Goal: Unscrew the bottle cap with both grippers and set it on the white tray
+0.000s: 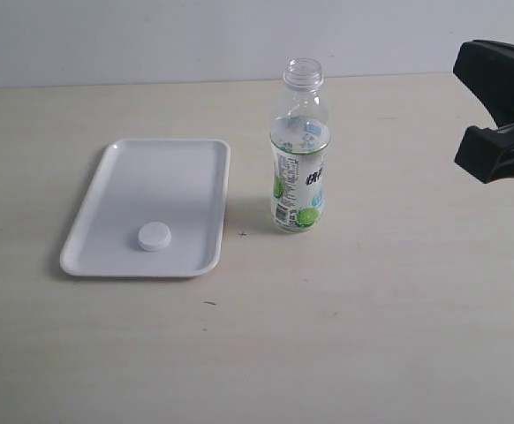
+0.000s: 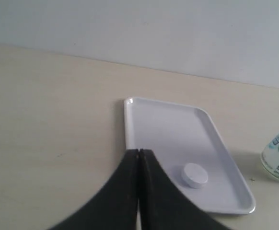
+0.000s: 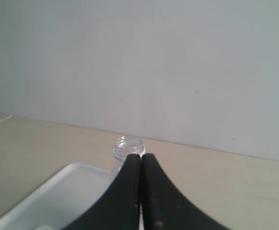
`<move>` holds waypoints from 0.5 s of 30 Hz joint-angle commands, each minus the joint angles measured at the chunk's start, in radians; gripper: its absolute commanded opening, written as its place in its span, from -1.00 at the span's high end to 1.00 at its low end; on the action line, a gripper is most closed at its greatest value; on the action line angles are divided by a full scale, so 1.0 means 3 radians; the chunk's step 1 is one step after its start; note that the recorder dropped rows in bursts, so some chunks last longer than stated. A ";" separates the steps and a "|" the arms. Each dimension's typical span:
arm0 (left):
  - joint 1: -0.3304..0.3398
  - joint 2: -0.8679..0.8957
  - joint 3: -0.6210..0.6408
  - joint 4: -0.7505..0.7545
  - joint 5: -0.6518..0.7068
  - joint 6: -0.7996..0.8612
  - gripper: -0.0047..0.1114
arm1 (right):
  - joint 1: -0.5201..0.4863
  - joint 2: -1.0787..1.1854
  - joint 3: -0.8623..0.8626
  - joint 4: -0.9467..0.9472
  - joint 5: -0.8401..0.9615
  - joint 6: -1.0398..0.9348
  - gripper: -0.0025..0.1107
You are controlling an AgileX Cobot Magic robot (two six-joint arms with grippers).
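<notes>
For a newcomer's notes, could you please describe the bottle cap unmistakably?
A white tray lies left of the open bottle in the exterior view. The bottle cap is the small round white disc toward its near end, the only thing in it.

left end effector [image 2: 138,152]: fingers together | right end effector [image 3: 141,157]: fingers together

- A pale beige, wood-grained table [image 1: 372,336] fills the exterior view from 3 through 6 to 9 o'clock.
- A plain grey-white wall [image 1: 151,35] spans 12 o'clock, meeting the table's far edge.
- The light is soft and even.
- A tiny dark speck [image 1: 209,303] lies toward 7 o'clock.
</notes>
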 commanded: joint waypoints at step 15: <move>0.0837 -0.0906 0.0072 0.0067 0.0965 0.0093 0.92 | -0.0021 -0.0017 0.0007 -0.0003 -0.0030 -0.0029 0.96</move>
